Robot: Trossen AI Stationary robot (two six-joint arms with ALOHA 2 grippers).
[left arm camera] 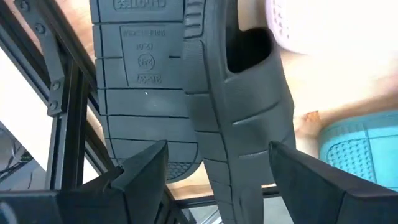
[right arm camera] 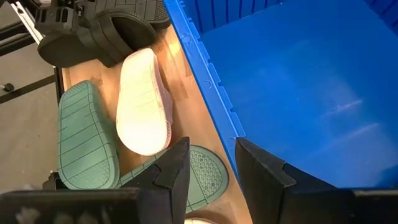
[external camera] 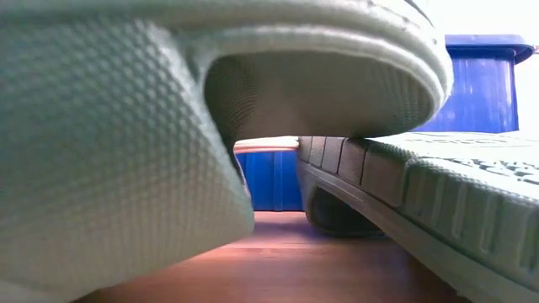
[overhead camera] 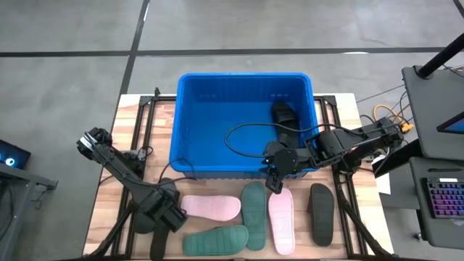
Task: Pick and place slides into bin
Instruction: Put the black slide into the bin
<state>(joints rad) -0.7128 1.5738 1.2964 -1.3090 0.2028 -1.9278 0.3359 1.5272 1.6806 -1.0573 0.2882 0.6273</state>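
left gripper (overhead camera: pixel 165 216) at table's front-left corner, jaws spread astride a charcoal slide (left arm camera: pixel 239 106). right gripper (overhead camera: pixel 275 181) empty, jaws narrowly parted over bin (overhead camera: pixel 190 123) front rim; black slide (overhead camera: pixel 284 114) inside.

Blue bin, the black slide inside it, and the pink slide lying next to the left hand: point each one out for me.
Bin (overhead camera: pixel 217 116): high view, bare floor of the tub.
Black slide (overhead camera: pixel 283 116): high view, its strap, inside the bin.
Pink slide (overhead camera: pixel 210 207): high view, middle of its sole.

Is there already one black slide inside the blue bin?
Yes, in the high view one black slide lies inside the bin, near its right wall.
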